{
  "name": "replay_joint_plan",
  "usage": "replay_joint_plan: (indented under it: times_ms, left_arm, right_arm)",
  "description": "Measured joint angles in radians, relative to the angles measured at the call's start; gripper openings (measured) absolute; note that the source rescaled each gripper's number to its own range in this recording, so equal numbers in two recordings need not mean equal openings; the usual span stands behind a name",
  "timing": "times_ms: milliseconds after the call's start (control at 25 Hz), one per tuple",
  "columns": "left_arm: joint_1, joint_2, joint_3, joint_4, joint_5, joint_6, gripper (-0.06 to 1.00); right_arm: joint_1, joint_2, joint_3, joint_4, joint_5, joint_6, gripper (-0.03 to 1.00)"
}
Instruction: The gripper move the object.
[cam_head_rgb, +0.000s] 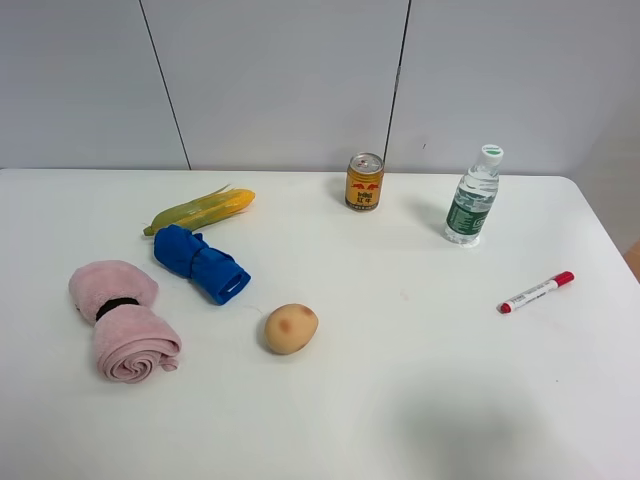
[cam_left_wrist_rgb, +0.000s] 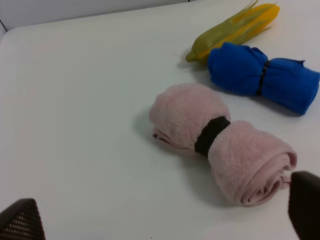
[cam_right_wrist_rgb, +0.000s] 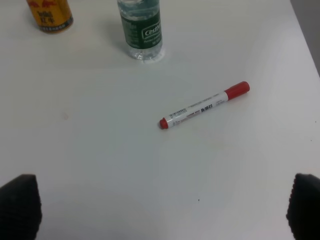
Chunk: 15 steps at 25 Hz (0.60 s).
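On the white table (cam_head_rgb: 420, 380) lie a rolled pink towel (cam_head_rgb: 120, 320) with a black band, a rolled blue cloth (cam_head_rgb: 200, 263), a corn cob (cam_head_rgb: 200, 210) and a potato (cam_head_rgb: 291, 328). A gold can (cam_head_rgb: 365, 181), a water bottle (cam_head_rgb: 473, 197) and a red-capped marker (cam_head_rgb: 536, 292) are further right. Neither arm shows in the high view. My left gripper (cam_left_wrist_rgb: 162, 220) is open and empty, just short of the pink towel (cam_left_wrist_rgb: 220, 142). My right gripper (cam_right_wrist_rgb: 161, 207) is open and empty, short of the marker (cam_right_wrist_rgb: 205, 105).
The left wrist view also shows the blue cloth (cam_left_wrist_rgb: 262, 77) and the corn cob (cam_left_wrist_rgb: 235, 27) beyond the towel. The right wrist view shows the bottle (cam_right_wrist_rgb: 141, 30) and the can (cam_right_wrist_rgb: 50, 14) beyond the marker. A grey panelled wall (cam_head_rgb: 300, 80) stands behind the table.
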Motion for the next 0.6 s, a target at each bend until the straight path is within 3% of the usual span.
replay_joint_plan:
  times_ms: [600]
  left_arm:
    - [0.000, 0.000, 0.000, 0.001, 0.000, 0.000, 1.00]
  right_arm:
    - [0.000, 0.000, 0.000, 0.000, 0.000, 0.000, 1.00]
